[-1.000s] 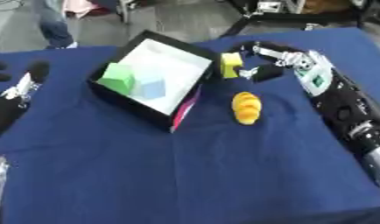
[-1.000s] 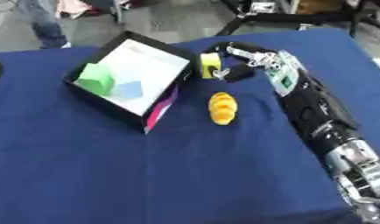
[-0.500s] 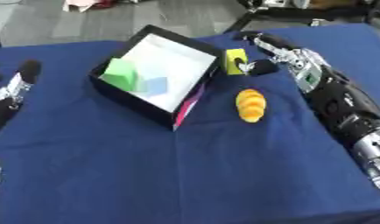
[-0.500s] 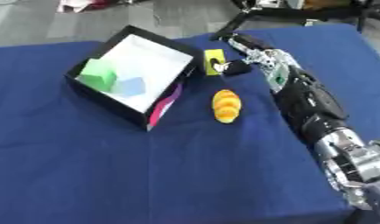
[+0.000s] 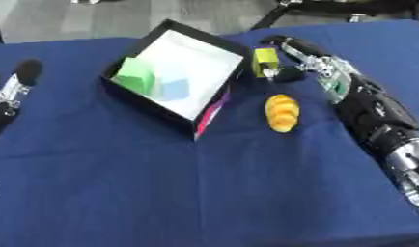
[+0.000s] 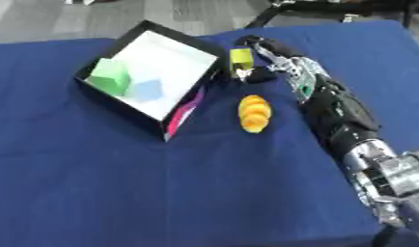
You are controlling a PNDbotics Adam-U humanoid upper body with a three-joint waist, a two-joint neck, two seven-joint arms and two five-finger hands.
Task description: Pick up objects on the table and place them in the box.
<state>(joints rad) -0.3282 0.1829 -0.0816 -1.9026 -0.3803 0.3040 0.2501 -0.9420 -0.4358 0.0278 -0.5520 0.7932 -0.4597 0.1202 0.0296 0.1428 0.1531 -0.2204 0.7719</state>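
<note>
A black box [image 5: 128, 99] with a white floor stands at the upper left of the blue cloth, with a green block [image 5: 133, 75] and a pale blue block [image 5: 172, 89] inside. My right hand [image 5: 299, 50] reaches in from the right and has a small yellow block [image 5: 265, 60] between open fingers and thumb, just off the box's right corner. An orange ridged object [image 5: 281, 112] lies on the cloth below that hand. My left hand [image 5: 17, 83] rests open at the left edge, fingers up.
A pink flap [image 5: 209, 115] hangs at the box's near corner. The blue tablecloth [image 5: 204, 193] stretches wide toward me. Grey floor and dark stand legs [image 5: 331, 9] lie beyond the far edge.
The whole picture has shifted, so the camera moved. My right hand's fingers stay open round the yellow block beside the box corner. The orange object and box contents stay put.
</note>
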